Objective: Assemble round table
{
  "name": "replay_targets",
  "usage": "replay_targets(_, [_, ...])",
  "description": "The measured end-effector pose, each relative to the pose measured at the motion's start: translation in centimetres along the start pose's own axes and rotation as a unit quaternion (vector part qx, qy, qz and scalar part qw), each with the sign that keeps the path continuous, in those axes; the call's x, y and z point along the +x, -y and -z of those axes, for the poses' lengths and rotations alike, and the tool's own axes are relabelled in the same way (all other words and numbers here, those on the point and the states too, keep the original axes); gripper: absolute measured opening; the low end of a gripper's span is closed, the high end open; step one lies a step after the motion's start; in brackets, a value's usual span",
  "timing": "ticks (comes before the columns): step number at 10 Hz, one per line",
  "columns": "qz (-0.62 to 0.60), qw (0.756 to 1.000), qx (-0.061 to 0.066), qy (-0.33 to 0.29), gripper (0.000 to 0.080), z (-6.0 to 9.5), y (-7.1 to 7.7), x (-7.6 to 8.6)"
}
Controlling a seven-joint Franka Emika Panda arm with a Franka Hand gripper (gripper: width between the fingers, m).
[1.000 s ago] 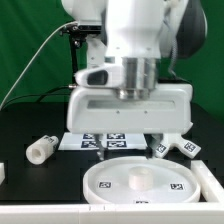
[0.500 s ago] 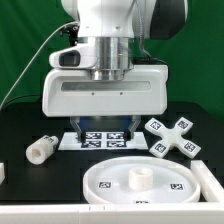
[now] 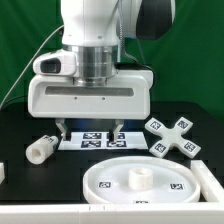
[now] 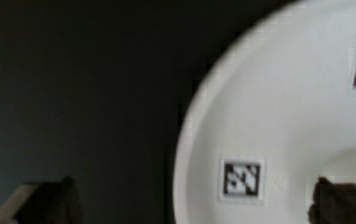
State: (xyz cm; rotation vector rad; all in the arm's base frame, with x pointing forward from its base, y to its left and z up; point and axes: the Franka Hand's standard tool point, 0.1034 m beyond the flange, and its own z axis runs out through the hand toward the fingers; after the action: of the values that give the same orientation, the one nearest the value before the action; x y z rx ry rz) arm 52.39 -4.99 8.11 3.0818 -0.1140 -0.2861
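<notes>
The large round disc (image 3: pixel 104 181) lies flat at the front of the black table, with a raised socket at its middle. The short cylindrical leg (image 3: pixel 40 149) lies on its side at the exterior view's left. The cross-shaped foot (image 3: pixel 172 135) lies at the exterior view's right. My gripper (image 3: pixel 90 130) hangs open and empty above the disc's left rim, in front of the marker board (image 3: pixel 100 141). In the wrist view the gripper (image 4: pixel 196 200) shows two dark fingertips (image 4: pixel 50 200) wide apart, with a curved white tagged surface, seemingly the disc (image 4: pixel 281 120), below.
A low white wall (image 3: pixel 40 211) runs along the table's front edge. A small white block (image 3: pixel 3 172) sits at the far left edge. A green curtain (image 3: pixel 25 50) hangs behind, with a cable running down across it.
The arm has moved steadily to the exterior view's left, uncovering the cross-shaped foot. The gripper stays open and empty; the parts have not moved.
</notes>
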Motion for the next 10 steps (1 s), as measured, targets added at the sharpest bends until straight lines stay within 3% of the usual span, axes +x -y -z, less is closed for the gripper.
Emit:
replay_targets(1, [-0.013,0.999,0.001,0.039,0.0649,1.8,-1.0,1.4])
replay_targets(2, [-0.017,0.999,0.000,0.040,0.0649,2.1,-1.2,2.6])
replay_targets(5, [-0.016,0.998,0.000,0.061,0.0649,1.7,-1.1,2.0])
replay_targets(6, [-0.006,0.997,0.002,0.073,0.0649,1.5,-1.7,1.6])
replay_targets(8, [-0.014,0.991,0.011,0.129,0.0649,1.2,-5.8,0.1])
replay_targets(9, [-0.031,0.988,0.016,0.150,0.0649,2.4,-8.0,0.5])
replay_targets(10, [-0.054,0.980,0.018,0.191,0.0649,2.2,-8.6,0.2])
